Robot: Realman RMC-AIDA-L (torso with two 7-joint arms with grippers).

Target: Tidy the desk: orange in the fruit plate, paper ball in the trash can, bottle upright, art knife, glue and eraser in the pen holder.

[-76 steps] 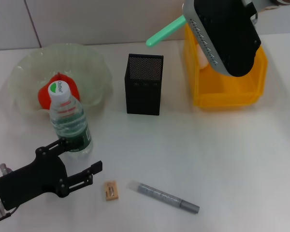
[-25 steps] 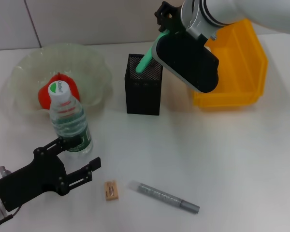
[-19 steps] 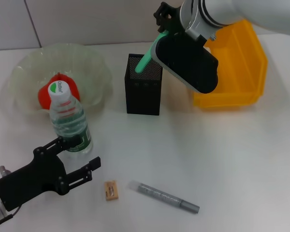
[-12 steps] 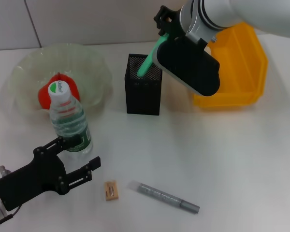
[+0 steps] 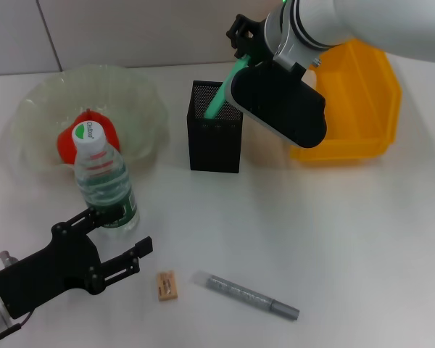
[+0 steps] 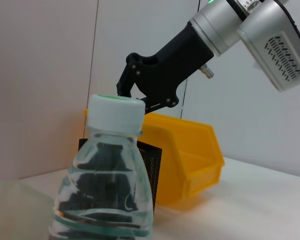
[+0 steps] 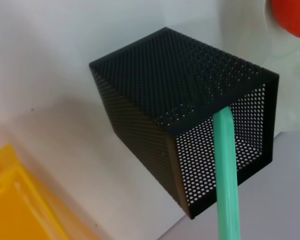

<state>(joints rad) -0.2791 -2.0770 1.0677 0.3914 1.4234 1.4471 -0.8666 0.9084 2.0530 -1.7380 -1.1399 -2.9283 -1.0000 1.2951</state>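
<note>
1. The right gripper (image 5: 241, 45) is seen at the top centre of the head view, above the pen holder (image 5: 216, 135); a green art knife (image 5: 223, 90) is clamped in it, tilted, with its lower end inside the holder's open top.
2. In the right wrist view the green art knife (image 7: 227, 176) is shown passing through the holder's mouth (image 7: 186, 150).
3. The left gripper (image 5: 119, 243) is placed at the lower left of the head view, fingers spread wide and nothing held, just below the bottle (image 5: 104, 185).
4. The bottle is standing upright, white cap on top, in front of the fruit plate (image 5: 36, 109); it fills the foreground of the left wrist view (image 6: 105, 195).
5. The orange (image 5: 87, 135) is lying in the fruit plate at the upper left, partly hidden by the bottle cap.
6. The trash can (image 5: 362, 109) is set at the upper right, beside the pen holder.
7. The eraser (image 5: 167, 286) is lying on the table (image 5: 348, 239) at the bottom centre, near the left gripper's fingertips.
8. A grey glue stick (image 5: 246, 296) is lying just right of the eraser, apart from it.
</note>
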